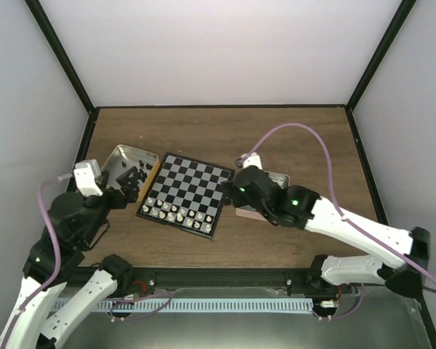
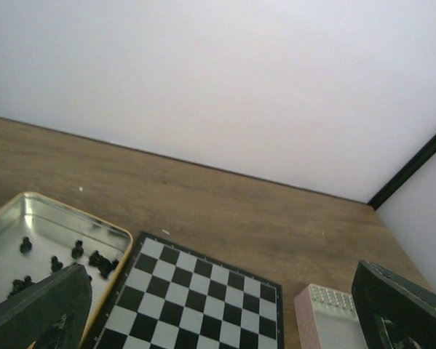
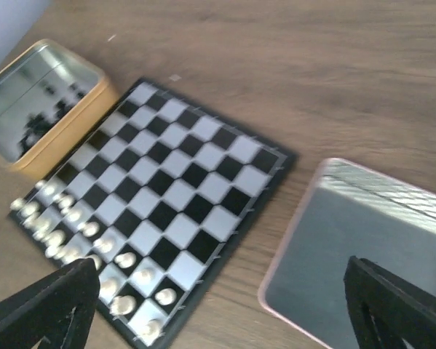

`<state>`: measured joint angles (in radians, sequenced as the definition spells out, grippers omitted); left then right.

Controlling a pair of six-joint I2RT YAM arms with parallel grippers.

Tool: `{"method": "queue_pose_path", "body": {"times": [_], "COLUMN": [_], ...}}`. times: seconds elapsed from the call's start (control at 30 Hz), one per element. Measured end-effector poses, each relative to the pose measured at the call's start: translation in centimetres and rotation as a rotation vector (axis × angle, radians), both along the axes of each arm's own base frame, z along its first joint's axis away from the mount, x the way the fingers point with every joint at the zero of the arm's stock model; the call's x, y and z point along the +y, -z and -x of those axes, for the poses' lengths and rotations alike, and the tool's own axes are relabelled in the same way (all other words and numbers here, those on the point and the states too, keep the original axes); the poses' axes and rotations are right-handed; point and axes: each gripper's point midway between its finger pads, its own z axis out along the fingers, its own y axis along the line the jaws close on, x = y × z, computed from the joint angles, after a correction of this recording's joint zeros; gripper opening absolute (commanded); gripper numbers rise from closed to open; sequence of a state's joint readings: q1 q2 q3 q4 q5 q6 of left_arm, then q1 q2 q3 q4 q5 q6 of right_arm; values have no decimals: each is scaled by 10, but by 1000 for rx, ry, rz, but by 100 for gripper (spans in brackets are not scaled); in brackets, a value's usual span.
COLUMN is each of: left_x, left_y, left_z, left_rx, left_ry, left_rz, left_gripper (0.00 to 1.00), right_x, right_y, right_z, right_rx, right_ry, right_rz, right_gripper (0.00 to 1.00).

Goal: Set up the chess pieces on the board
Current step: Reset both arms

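The left end effector [image 1: 128,195] hangs released, fingers [image 2: 43,313] spread wide around nothing, just beside the near left corner of the flat square black-and-grey chequered board [image 1: 192,178]. Tiny cream-white chess pieces [image 1: 175,213] stand on the board's two nearest rows. The right end effector [image 1: 231,190], likewise spread and empty, hovers at the board's right edge over a pink-rimmed rectangular metal tin [image 3: 363,240]. Farther left on the brown wooden bench [image 1: 225,134], tiny black pieces [image 1: 130,177] lie in a yellow-sided metal tin [image 1: 116,154].

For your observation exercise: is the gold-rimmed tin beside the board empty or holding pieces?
Holding pieces: small black chess pieces lie scattered inside the gold-rimmed tin, clear in the left wrist view.
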<state>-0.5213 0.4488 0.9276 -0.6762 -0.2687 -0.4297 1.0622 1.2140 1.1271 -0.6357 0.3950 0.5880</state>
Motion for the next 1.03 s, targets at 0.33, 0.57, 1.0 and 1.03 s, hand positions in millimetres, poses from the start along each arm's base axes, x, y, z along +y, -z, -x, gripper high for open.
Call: {"method": "queue_pose_path", "body": {"times": [0.33, 0.57, 1.0, 1.03], "left_x": [38, 56, 56, 56], "left_y": [-58, -86, -85, -85], "left_z": [34, 52, 57, 57], "left_rx": [-139, -208, -213, -215], "left_ry": [-90, -134, -118, -112], "left_rz": [11, 27, 6, 7], "left_gripper": [100, 100, 100, 100], "right_x": [-133, -208, -231, -231], "right_y": [-82, -132, -137, -137], "right_z": [16, 40, 45, 45], "right_rx": [-307, -463, -493, -493], "right_ry": [261, 394, 458, 461], "right_rz": [-82, -244, -234, -234], "right_gripper": [100, 100, 100, 100]}}
